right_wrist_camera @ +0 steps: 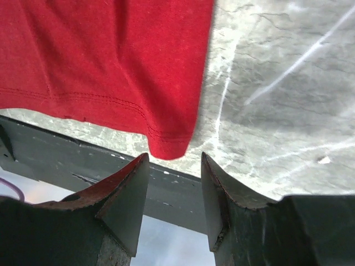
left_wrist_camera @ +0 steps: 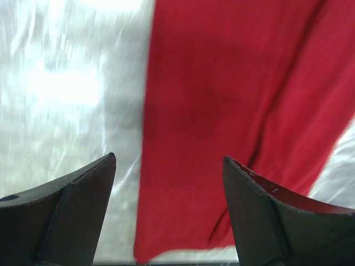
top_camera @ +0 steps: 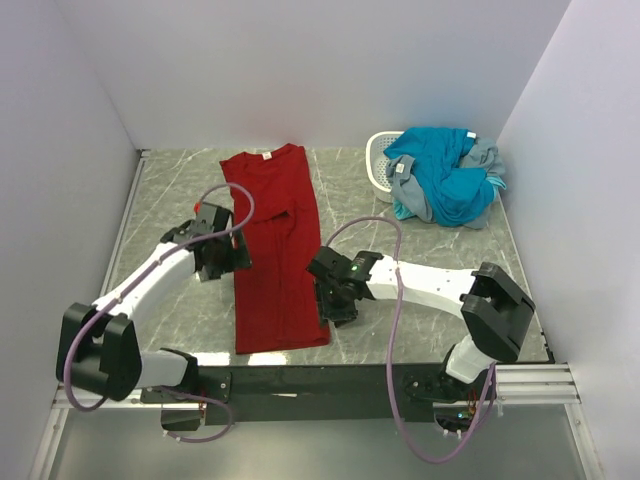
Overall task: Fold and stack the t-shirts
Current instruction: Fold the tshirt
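A plain dark red cotton t-shirt (top_camera: 280, 270) lies flat down the middle of the grey marble-patterned bench top (top_camera: 170, 190). It is folded lengthwise into a narrow strip. Its collar and small white neck label (top_camera: 266, 155) are toward the far edge, and its hem is just short of the near edge.

Only the overhead view shows the far right corner. There a crumpled teal-blue t-shirt (top_camera: 445, 175) and a grey t-shirt (top_camera: 487, 158) are heaped together, spilling over a small white perforated plastic basket (top_camera: 377, 160).

The same view shows the left gripper (top_camera: 232, 258) at the strip's left edge about halfway along. The right gripper (top_camera: 335, 308) is at the right edge near the hem.

The wrist cameras show how the jaws stand. On the left, the two black fingers (left_wrist_camera: 77, 205) are spread wide, with the red cloth's long edge (left_wrist_camera: 233, 83) and bare marble beyond them.

On the right, the fingers (right_wrist_camera: 122, 205) are apart with a narrower gap and grip nothing. The stitched hem corner (right_wrist_camera: 166, 147) lies just beyond their tips, beside the dark rail (right_wrist_camera: 72, 160) along the near edge.
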Robot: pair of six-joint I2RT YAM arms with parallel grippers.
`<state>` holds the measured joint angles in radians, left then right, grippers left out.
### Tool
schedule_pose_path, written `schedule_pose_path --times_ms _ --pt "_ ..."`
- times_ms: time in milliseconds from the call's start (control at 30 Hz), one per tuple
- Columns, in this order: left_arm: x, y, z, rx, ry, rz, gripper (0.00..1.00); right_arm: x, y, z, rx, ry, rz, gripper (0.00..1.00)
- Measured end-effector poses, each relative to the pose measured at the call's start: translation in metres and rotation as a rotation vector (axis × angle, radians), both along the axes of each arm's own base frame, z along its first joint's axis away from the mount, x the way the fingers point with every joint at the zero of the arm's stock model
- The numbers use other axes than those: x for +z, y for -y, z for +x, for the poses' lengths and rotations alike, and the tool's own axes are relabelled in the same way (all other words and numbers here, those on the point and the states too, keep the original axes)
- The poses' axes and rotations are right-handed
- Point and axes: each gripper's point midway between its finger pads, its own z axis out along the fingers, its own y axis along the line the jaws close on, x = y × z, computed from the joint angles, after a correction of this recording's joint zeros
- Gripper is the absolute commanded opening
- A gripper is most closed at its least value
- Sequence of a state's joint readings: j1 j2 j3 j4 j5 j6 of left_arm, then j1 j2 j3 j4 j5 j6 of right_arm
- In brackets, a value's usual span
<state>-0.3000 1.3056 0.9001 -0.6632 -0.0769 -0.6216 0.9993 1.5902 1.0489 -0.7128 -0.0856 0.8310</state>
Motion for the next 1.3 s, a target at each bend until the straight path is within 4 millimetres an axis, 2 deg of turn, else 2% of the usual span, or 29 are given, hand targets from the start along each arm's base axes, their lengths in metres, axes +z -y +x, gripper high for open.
schedule_pose_path --times_ms 100,267,467,567,667,700,733,800,900,1133,1300 --pt "-0.006 -0.004 -0.019 0.030 -0.036 0.004 0.83 -0.005 -0.003 -0.001 0.002 -0.006 0.016 0.50" --pt "-0.001 -0.012 -0.026 0.090 -0.026 0.016 0.83 -0.018 -0.004 -0.008 0.007 -0.033 0.025 0.49" --pt "-0.005 -0.015 -0.037 0.121 -0.059 0.031 0.82 -0.035 -0.003 -0.015 0.016 -0.061 0.022 0.43" --pt "-0.005 -0.014 -0.042 0.139 -0.063 0.041 0.82 -0.041 -0.002 -0.017 0.019 -0.074 0.009 0.36" --pt "-0.007 -0.010 -0.053 0.157 -0.084 0.063 0.82 -0.042 -0.002 -0.018 0.021 -0.078 0.008 0.25" --pt "-0.009 -0.008 -0.056 0.162 -0.092 0.067 0.82 -0.043 -0.002 -0.018 0.020 -0.079 0.007 0.16" --pt "-0.011 -0.006 -0.062 0.166 -0.103 0.075 0.81 -0.043 -0.002 -0.018 0.022 -0.079 0.006 0.11" --pt "-0.016 -0.002 -0.071 0.173 -0.126 0.082 0.80 -0.043 -0.002 -0.018 0.022 -0.080 0.005 0.07" --pt "-0.025 0.000 -0.087 0.184 -0.161 0.089 0.75 -0.043 0.000 -0.019 0.024 -0.082 0.000 0.06" --pt "-0.044 -0.007 -0.130 0.231 -0.229 0.094 0.58 -0.043 0.001 -0.018 0.054 -0.084 -0.020 0.07" --pt "-0.045 -0.001 -0.143 0.243 -0.245 0.087 0.52 -0.043 0.003 -0.019 0.070 -0.082 -0.030 0.07"
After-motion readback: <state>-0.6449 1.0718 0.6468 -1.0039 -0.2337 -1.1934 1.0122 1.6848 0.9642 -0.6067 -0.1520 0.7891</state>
